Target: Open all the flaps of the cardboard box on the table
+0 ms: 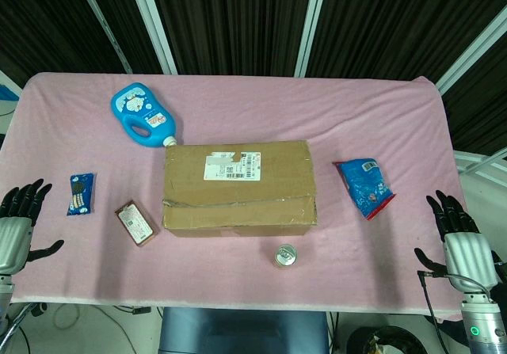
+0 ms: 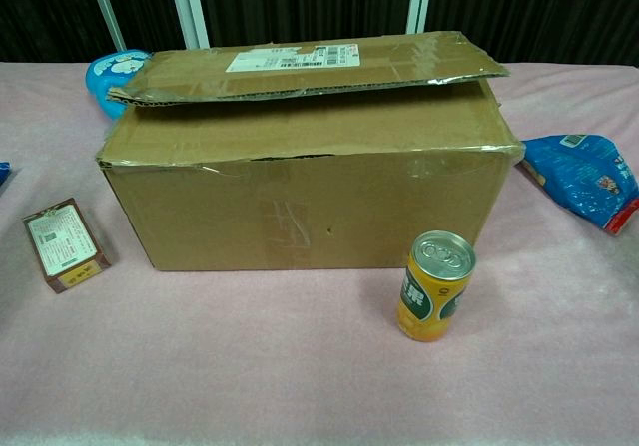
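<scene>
The brown cardboard box [image 1: 238,188] [image 2: 310,167] sits mid-table with its top flaps folded down. The far flap, carrying a white label [image 1: 232,165], lies slightly raised over the near flap in the chest view. My left hand [image 1: 17,226] hovers at the table's near left corner, fingers spread, holding nothing. My right hand [image 1: 461,240] hovers off the near right corner, fingers spread and empty too. Both hands are far from the box and show only in the head view.
A yellow drink can [image 1: 285,256] [image 2: 434,285] stands just in front of the box. A small brown packet [image 1: 135,222] [image 2: 62,243] and a blue snack pack [image 1: 78,193] lie left. A blue detergent bottle [image 1: 142,115] lies behind, a blue chip bag [image 1: 364,186] [image 2: 584,176] right.
</scene>
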Action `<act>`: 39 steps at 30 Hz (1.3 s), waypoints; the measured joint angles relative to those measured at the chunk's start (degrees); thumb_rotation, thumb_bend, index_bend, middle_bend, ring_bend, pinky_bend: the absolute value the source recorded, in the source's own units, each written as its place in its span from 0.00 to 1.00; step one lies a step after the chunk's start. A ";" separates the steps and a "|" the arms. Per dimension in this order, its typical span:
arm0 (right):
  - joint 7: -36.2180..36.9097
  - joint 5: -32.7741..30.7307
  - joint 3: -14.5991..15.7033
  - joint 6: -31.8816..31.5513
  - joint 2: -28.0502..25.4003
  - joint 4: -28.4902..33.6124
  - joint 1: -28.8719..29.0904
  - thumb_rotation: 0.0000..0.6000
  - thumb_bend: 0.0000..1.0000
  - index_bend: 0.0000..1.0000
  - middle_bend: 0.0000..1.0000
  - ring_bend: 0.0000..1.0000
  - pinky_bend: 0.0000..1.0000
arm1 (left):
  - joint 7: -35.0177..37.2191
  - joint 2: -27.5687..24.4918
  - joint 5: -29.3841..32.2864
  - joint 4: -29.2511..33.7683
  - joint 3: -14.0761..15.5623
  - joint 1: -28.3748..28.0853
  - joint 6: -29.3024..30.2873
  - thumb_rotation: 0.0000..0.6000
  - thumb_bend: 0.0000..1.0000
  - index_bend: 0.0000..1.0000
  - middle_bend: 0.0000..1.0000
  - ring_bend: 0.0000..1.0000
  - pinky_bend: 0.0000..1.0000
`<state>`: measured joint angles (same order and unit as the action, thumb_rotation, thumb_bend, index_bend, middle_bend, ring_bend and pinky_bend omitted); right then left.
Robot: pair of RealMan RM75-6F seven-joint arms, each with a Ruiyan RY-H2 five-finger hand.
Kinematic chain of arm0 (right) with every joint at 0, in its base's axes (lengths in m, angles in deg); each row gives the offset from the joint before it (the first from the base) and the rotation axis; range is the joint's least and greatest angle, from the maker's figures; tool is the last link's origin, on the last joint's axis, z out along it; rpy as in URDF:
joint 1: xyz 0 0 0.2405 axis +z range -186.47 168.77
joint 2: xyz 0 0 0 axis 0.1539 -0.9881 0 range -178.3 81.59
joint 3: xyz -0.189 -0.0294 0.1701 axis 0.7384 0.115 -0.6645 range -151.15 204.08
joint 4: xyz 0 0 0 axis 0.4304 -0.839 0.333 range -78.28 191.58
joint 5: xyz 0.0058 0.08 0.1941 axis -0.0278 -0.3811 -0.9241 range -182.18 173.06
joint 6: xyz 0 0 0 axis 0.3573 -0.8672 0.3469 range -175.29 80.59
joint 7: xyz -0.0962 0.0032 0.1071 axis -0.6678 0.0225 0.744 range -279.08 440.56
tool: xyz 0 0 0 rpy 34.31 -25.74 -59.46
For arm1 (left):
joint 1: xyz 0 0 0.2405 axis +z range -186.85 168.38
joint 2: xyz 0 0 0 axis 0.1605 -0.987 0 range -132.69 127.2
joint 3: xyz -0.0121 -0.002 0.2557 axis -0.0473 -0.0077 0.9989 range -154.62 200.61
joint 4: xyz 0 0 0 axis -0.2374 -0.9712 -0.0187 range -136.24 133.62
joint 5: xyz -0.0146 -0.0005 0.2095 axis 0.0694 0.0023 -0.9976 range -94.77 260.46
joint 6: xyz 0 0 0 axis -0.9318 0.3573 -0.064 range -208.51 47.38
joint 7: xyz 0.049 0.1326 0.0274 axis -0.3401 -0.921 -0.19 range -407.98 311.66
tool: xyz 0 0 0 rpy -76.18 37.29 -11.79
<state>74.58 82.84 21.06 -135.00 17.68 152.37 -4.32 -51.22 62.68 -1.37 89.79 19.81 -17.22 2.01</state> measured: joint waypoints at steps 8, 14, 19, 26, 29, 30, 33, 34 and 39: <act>-2.11 -2.54 -3.19 1.73 -1.42 4.91 2.34 1.00 0.25 0.00 0.00 0.00 0.22 | 0.18 -0.20 0.31 0.20 -0.12 0.16 0.21 1.00 0.08 0.00 0.00 0.00 0.00; -6.51 -3.97 -5.37 6.38 -1.70 11.42 6.62 1.00 0.23 0.00 0.00 0.00 0.22 | -0.14 -0.13 0.65 0.12 -0.36 0.02 0.04 1.00 0.08 0.00 0.00 0.00 0.00; -12.17 -5.46 -6.98 11.25 1.01 15.18 11.77 1.00 0.23 0.00 0.00 0.00 0.22 | -0.77 0.14 0.08 -0.64 -0.42 0.04 0.75 1.00 0.08 0.00 0.00 0.00 0.00; -17.80 -9.91 -10.20 15.55 8.59 15.06 18.60 1.00 0.27 0.00 0.00 0.00 0.22 | -0.13 0.04 0.92 -0.55 -0.69 0.13 0.54 1.00 0.08 0.00 0.00 0.00 0.00; -19.24 -11.95 -11.68 16.46 11.74 13.71 21.04 1.00 0.31 0.00 0.00 0.00 0.22 | 0.02 -0.08 1.19 -0.46 -0.76 0.12 0.33 1.00 0.08 0.00 0.00 0.00 0.00; -19.60 -12.48 -12.07 16.66 12.59 13.27 21.68 1.00 0.34 0.00 0.00 0.00 0.22 | 0.04 -0.09 1.23 -0.46 -0.77 0.11 0.29 1.00 0.08 0.00 0.00 0.00 0.00; -20.80 -13.82 -12.99 17.18 14.97 11.79 23.56 1.00 0.39 0.00 0.00 0.00 0.22 | 0.21 -0.15 1.44 -0.36 -0.81 0.09 0.14 1.00 0.08 0.00 0.00 0.00 0.00; -21.21 -14.13 -13.24 17.31 15.70 11.24 24.18 1.00 0.40 0.00 0.00 0.00 0.22 | 0.27 -0.17 1.52 -0.33 -0.84 0.09 0.10 1.00 0.08 0.00 0.00 0.00 0.00; -22.18 -15.70 -13.87 17.67 17.41 9.70 25.86 1.00 0.40 0.00 0.00 0.00 0.22 | 0.47 -0.28 1.99 -0.17 -0.99 0.01 -0.27 1.00 0.08 0.00 0.00 0.00 0.00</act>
<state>52.40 67.14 7.18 -117.34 35.09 162.07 21.54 -50.75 62.40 0.62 89.62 18.82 -17.21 1.74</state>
